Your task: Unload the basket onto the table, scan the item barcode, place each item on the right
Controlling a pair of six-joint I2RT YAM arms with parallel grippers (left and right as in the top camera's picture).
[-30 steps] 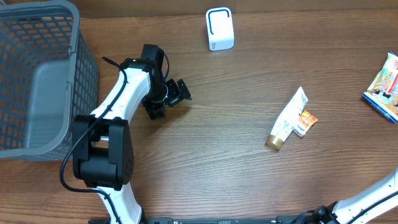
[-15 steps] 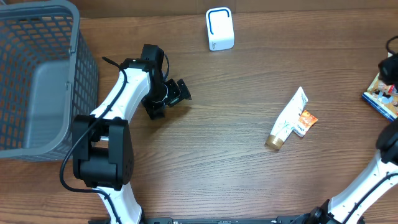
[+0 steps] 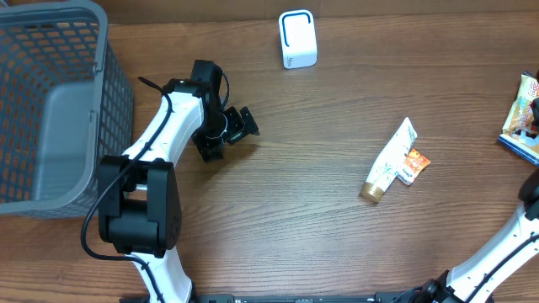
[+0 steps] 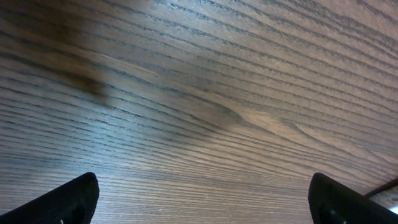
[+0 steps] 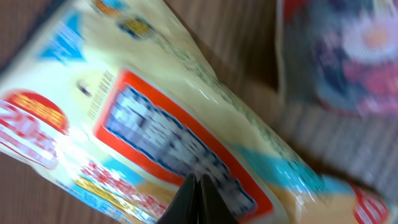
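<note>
Brown wood grain runs across the counter (image 3: 320, 219) in the overhead view. A grey basket (image 3: 50, 101) stands at the far left. The white scanner (image 3: 297, 39), with its blue ring, sits upright near the back middle. My left hand (image 3: 227, 136) hangs low over bare wood just beside the basket, released and holding nothing. A tube (image 3: 389, 162) lies flat right of centre, its gold cap at the end nearer my base and an orange tag touching its side. The packet (image 3: 524, 103) lies at the far right edge, pale with red and orange print, with a blue edge. My right hand (image 3: 534, 114) shows as a dark shape over the packet, half cut off by the frame edge, and I cannot read its state from here.

From my left wrist I see only wood grain. My two black fingertips (image 4: 68, 199) sit in the bottom corners, spread wide, with bare counter between them.

From my right wrist the view is blurred. The packet fills most of it: a yellow wrapper with a red-bordered panel and blue patches. My fingertips (image 5: 186, 205) meet in one dark point at the bottom middle, clenched tight, right against the wrapper. I cannot tell whether any film is pinched between them. A darker, blurred pack shows at the upper right, with a strip of wood between it and the packet.
</note>
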